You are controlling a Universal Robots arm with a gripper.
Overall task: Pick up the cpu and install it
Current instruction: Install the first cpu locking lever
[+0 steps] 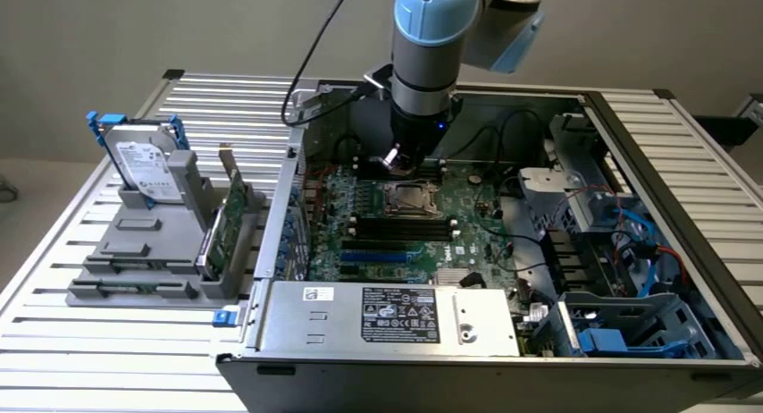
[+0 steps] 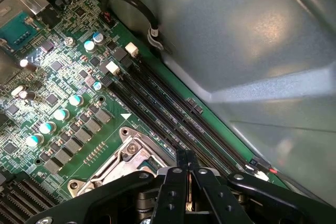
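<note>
The hand (image 1: 398,163) hangs shut just above the socket (image 1: 412,198); whether it pinches the cpu I cannot tell; installing seems unfinished.

The arm (image 1: 426,37) is cut off by the exterior view's top edge, and its bulk hides part of the case (image 1: 501,388) behind it. In the wrist view the end effector (image 2: 186,157) covers much of the socket (image 2: 122,155) and runs out of view itself. Whether the sliver between its closed fingers (image 2: 173,187) is a held object I cannot tell. Print on the power supply label (image 1: 399,315) is too small to read.
</note>
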